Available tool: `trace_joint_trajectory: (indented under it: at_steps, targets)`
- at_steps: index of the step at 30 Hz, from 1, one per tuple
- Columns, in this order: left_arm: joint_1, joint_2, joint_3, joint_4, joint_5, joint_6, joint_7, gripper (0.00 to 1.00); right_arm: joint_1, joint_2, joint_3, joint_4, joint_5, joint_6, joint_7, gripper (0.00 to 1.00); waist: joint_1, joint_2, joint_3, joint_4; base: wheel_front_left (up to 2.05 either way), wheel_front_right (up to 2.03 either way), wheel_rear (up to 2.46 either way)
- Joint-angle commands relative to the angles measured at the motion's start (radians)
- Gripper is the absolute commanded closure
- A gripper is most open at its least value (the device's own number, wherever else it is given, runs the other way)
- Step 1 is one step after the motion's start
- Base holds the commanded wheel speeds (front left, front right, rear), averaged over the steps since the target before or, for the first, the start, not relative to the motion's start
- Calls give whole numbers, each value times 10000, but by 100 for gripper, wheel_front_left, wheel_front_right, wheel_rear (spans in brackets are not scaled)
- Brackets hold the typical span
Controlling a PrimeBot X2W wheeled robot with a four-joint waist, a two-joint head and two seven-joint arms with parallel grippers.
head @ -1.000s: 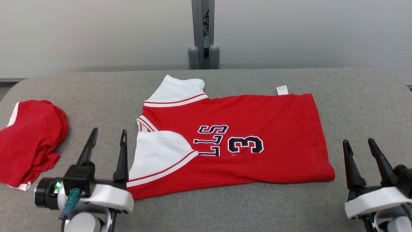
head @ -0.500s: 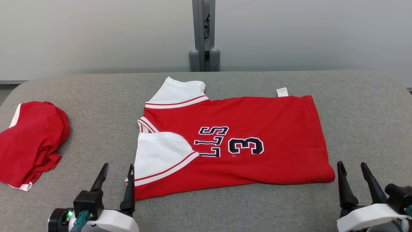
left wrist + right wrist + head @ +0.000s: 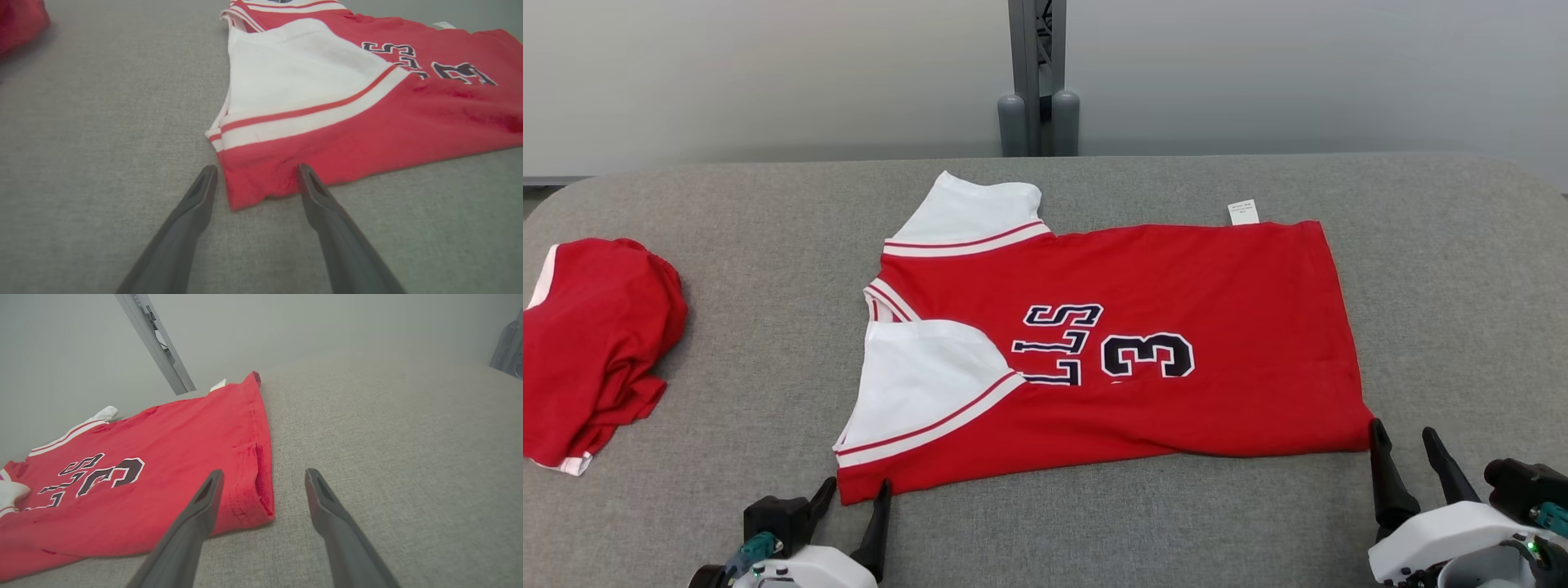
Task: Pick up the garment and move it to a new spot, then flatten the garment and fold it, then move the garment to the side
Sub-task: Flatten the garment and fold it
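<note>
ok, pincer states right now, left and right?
Left pincer: open, holding nothing, at the shirt's near left corner.
Right pincer: open, holding nothing, by the shirt's near right corner.

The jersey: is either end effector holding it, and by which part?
Nothing is held. The left end effector and right end effector are open, at near corners of the jersey.

Flat red-and-white fabric jersey [image 3: 1143,286] occupies the centre of the grey felt tabletop [image 3: 768,269]; crumpled red cloth heap [image 3: 592,327] blocks the left edge. Bare lanes run between them, along the near edge and at right.
</note>
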Motion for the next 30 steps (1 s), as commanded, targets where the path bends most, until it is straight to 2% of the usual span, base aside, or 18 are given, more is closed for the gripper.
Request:
trace_joint_trajectory:
  at_steps: [1, 10, 24, 25, 26, 27, 28, 30]
  targets:
    - [-268, 36, 9, 214, -143, -85, 61, 0, -145, -75, -4, 202, 113, 2, -43, 0, 0, 0, 44, 11, 0, 0, 0]
    - [-985, -112, -12, 1599, -843, -250, 358, 0, -950, -275, 879, 1641, 1193, 2, -43, 0, 0, 0, 347, 151, 0, 0, 0]
    - [-1539, -231, -744, 2345, -1585, -424, 709, 0, -1527, -427, 1975, 2491, 2451, 2, -6, 0, 0, 0, 674, 226, 0, 0, 0]
    - [-1532, -245, -841, 2340, -1646, -427, 742, 50, -1539, -423, 2056, 2533, 2549, 2, -6, 22, 0, 0, 678, 224, 0, 0, 0]
    - [-1528, -241, -943, 2327, -1704, -429, 763, 68, -1550, -432, 2144, 2571, 2657, 2, -3, 56, 0, 0, 684, 222, 0, 0, 0]
    - [-1528, -224, -1035, 2306, -1774, -432, 772, 96, -1566, -454, 2226, 2606, 2743, 4, -2, 82, 0, 0, 690, 220, 0, 0, 0]
    - [-1515, -214, -1133, 2283, -1843, -434, 769, 100, -1597, -478, 2322, 2641, 2822, 4, -2, 100, 0, 0, 692, 218, 0, 0, 0]
    - [-1532, -153, -1279, 2232, -2003, -432, 727, 100, -1662, -526, 2466, 2630, 2978, 2, 1, 100, 0, 0, 703, 216, 0, 0, 0]
